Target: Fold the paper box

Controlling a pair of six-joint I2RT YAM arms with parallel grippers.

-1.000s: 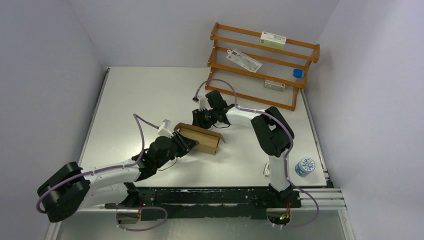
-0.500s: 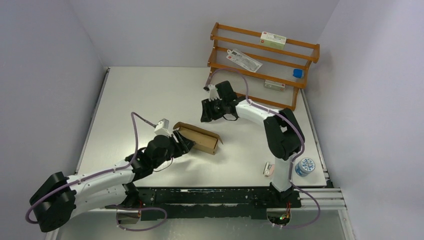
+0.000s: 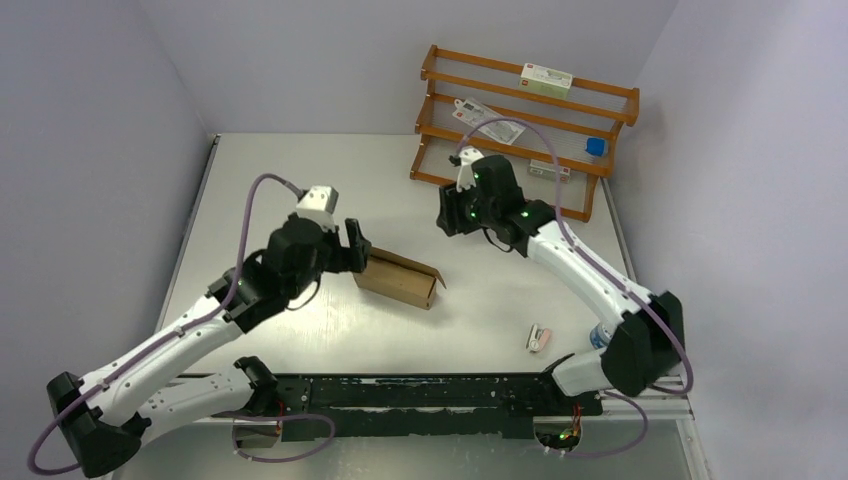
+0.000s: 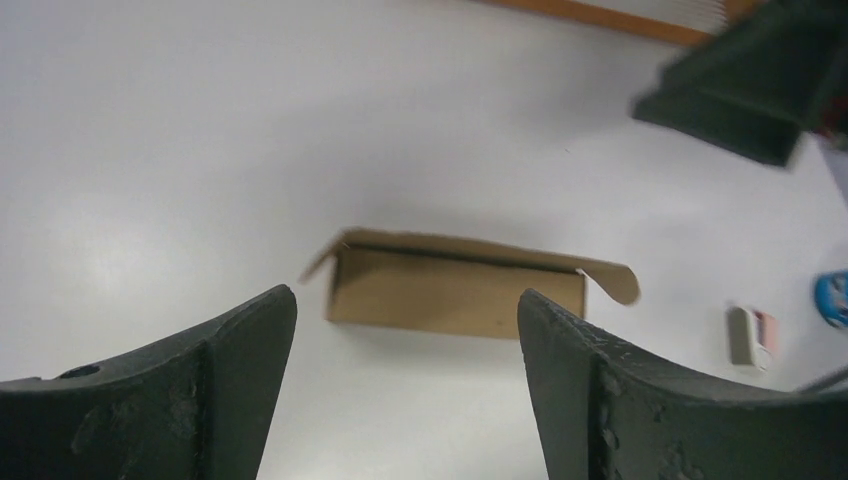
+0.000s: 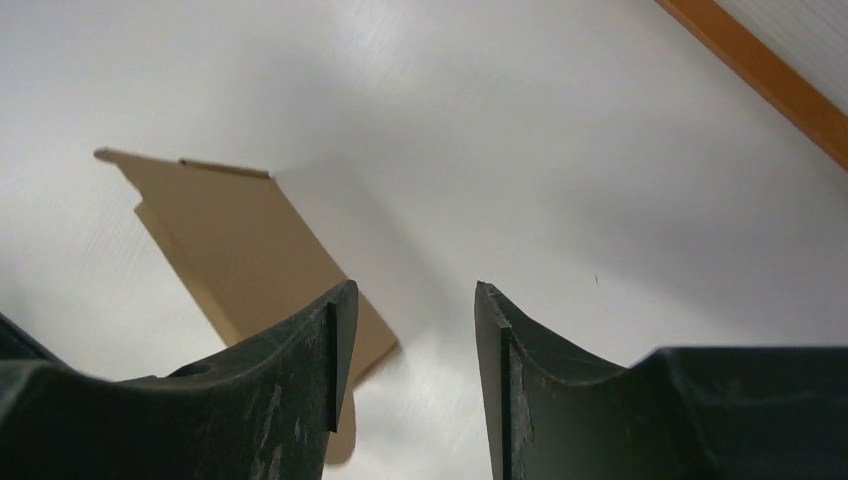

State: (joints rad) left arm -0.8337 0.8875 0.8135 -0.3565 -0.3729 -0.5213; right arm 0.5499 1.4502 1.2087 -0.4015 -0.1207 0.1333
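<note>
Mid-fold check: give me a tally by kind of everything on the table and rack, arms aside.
paper box: 1
wooden rack: 1
packs on the rack: 3 (white-green carton, clear packet, white pack)
blue object on the rack: 1
white-pink item on the table: 1
blue-white round thing, partly hidden: 1
Total: 8

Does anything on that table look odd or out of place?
The plain brown cardboard box lies askew on the white table, both end flaps sticking open. Nothing looks spilled or damaged.
</note>
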